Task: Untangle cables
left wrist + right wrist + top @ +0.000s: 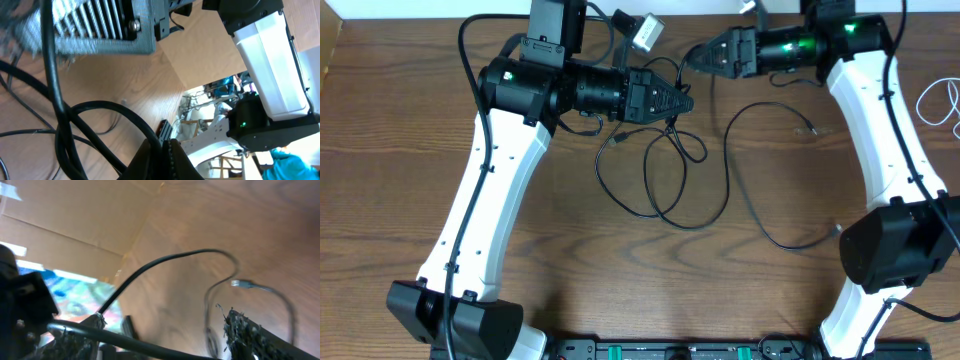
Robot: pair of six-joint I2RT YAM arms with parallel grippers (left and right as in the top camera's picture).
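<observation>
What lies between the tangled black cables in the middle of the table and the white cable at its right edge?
In the overhead view, the right arm's white forearm crosses that stretch, between the black cables and the white cable.

The left arm point(495, 185) is stretching from its base at the near left edge and bending at the elbow, its forearm lying level over the tabletop and pointing right. The left gripper point(687, 101) is holding its jaws pressed together into a point. The right arm point(883, 115) is reaching along the right side and folding leftward, a green light glowing at its wrist. The right gripper point(694, 57) is facing left with its jaws spread wide, near the left gripper but apart from it.
</observation>
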